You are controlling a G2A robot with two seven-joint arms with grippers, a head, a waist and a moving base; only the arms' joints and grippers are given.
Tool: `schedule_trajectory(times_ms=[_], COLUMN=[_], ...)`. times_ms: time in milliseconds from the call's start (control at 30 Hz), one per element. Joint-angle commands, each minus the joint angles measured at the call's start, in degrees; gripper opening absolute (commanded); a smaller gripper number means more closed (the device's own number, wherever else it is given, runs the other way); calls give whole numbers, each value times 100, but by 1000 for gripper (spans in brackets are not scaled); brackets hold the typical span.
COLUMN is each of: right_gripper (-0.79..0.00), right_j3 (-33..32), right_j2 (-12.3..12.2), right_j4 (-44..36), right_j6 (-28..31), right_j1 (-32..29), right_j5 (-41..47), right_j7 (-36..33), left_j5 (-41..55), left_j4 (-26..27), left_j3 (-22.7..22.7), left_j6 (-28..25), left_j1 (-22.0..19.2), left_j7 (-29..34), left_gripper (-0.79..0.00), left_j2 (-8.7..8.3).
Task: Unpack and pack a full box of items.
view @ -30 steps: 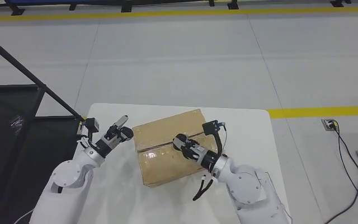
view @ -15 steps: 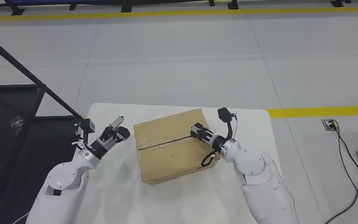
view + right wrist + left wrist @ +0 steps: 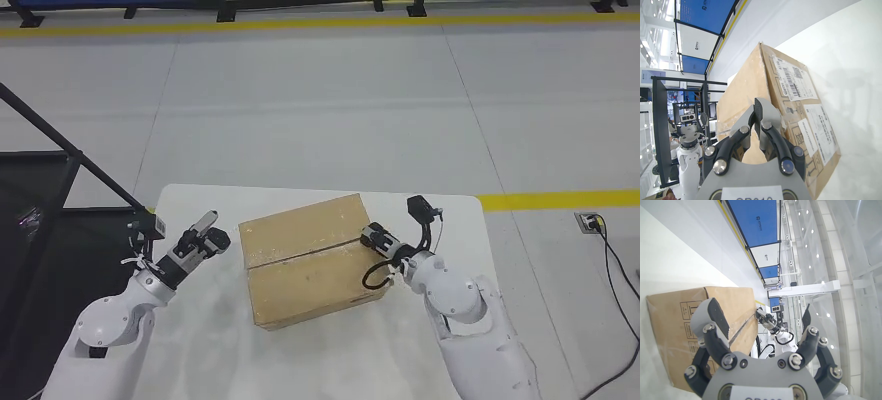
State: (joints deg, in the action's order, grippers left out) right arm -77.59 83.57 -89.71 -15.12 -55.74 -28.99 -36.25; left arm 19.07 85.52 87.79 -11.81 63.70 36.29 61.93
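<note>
Top view shows the white table (image 3: 215, 345) nearest the robot, with both arms coming up over it from the near edge, one on each side of the cardboard box (image 3: 305, 262). The left gripper (image 3: 205, 232) hangs beside the box's left end, apart from it, and in the left wrist view its fingers (image 3: 716, 313) are spread wide with nothing between them. The right gripper (image 3: 372, 237) is at the box's right end, at the upper edge where the top seam runs out. In the right wrist view its pads (image 3: 758, 113) are pressed together with nothing caught between them, and whether the tips touch the cardboard I cannot tell. The box stands in the middle of the table, turned a little askew to the table's edges, with its top flaps shut. A strip of clear tape (image 3: 300, 257) runs along the seam from end to end. The end facing the right arm bears several white paper labels (image 3: 797, 83), and the end facing the left arm bears printed handling marks (image 3: 687, 310). Past the far edge of the table lies pale floor. A yellow line (image 3: 560, 200) crosses it on the right, a floor socket (image 3: 588, 222) with a cable lies near that line, and a black frame (image 3: 45, 130) stands off the table's left side.
</note>
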Motion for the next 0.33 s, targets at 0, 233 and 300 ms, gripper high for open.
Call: schedule_trajectory(times_ms=[0,233,300], right_gripper=[-785,-465,0], right_j3=[-71,-582,-656], right_j2=[-17,-72,-78], right_j4=[-92,-559,-623], right_j6=[-63,146,251], right_j1=[-75,-632,-752], right_j5=[7,314,351], right_j7=[37,802,1000], left_j5=[34,278,285], left_j4=[44,353,433], left_j3=[33,325,425], left_j6=[-39,-266,-271], left_j1=[28,280,361], left_j7=[1,-101,-201], left_gripper=[0,0,0], left_j2=[-3,-22,-29])
